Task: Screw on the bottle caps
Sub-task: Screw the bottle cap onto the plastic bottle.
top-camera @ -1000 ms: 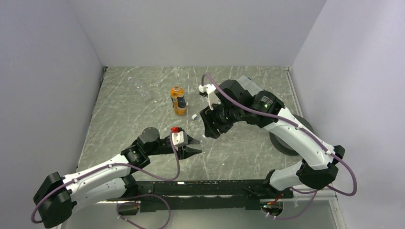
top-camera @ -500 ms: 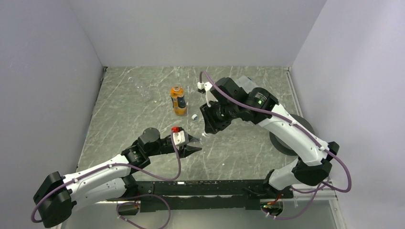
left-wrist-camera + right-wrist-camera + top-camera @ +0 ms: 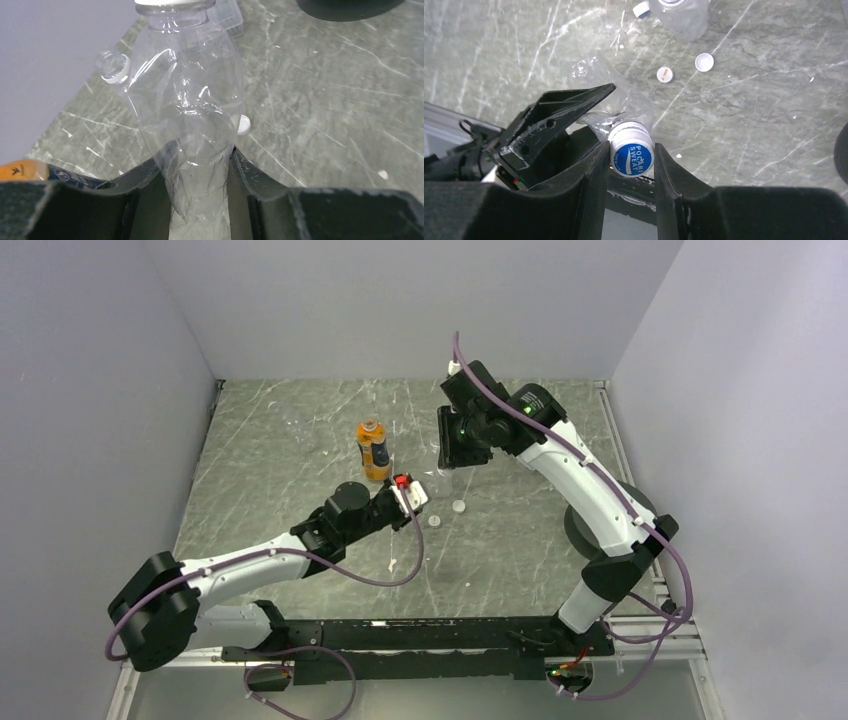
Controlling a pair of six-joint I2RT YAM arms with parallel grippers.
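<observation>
Threading of the blue-topped cap onto the clear crumpled bottle looks to be the step in hand, just to the right of the orange-amber bottle as the overhead camera sees it. The left gripper is clamped round the clear bottle's lower body, denting its thin wall. The right gripper pinches the cap from above, both fingers against its ribbed side, with the cap sitting on the bottle's neck; how far it is threaded cannot be told. To do this well, I judge the cap must sit square to the neck, since a tilt would cross the thread. The right wrist should turn with only light downward pressure, while the left grips firmly enough that the soft wall does not twist along with the cap. A loose white cap and a second white cap lie on the table, farther right of the orange-amber bottle and nearer the arm bases
</observation>
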